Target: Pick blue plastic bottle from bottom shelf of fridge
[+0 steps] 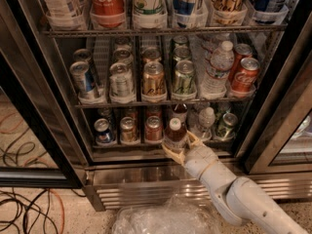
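Camera view gives me the fridge [61,94] with its door open, wire racks stacked with cans and the steel grille [136,189] along the base. The bottom shelf [126,153] is the lowest rack, and its lanes hold small cans to the left and a clear water bottle [206,121] and a green can [226,126] to the right. My white arm [243,199] comes up from the lower right, across the grille and into the middle of that shelf.

The blue plastic bottle [175,135] stands upright at the front edge of the bottom shelf, white cap up, with a red can [153,129] just beside it on the left and a second brown bottle [179,112] behind it in the same lane. The gripper [182,147] is at the bottle's lower body, with one finger low on the left and the other against the right side. I read the jaws as closed onto the bottle.

I judge the grasp made and the pull-out just begun, since the bottle has moved forward out of its place. What I want next is a straight draw back toward me, level, keeping the bottle upright and off the red can and the shelf's front rail. A grip this low may let the bottle tip.
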`<state>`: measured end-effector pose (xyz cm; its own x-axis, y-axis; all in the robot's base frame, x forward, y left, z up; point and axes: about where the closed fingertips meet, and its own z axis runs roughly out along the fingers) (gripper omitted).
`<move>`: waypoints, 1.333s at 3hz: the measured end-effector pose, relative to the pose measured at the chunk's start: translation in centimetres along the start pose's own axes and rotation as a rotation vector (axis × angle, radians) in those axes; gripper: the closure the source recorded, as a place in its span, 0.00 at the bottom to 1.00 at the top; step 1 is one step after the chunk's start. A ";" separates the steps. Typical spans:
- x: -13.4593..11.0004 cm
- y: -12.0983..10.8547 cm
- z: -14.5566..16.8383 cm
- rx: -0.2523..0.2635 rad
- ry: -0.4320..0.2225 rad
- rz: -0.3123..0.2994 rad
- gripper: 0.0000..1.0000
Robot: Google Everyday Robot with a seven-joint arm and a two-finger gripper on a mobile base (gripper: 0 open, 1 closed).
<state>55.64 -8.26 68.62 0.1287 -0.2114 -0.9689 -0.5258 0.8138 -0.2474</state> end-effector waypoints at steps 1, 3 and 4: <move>-1.6 1.9 -1.9 -0.127 -0.021 0.023 1.00; -5.5 6.8 -5.7 -0.413 -0.064 0.028 1.00; -7.5 9.3 -8.0 -0.543 -0.102 0.032 1.00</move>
<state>43.11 -3.43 73.68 0.1722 -0.1163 -0.9782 -0.8854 0.4170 -0.2055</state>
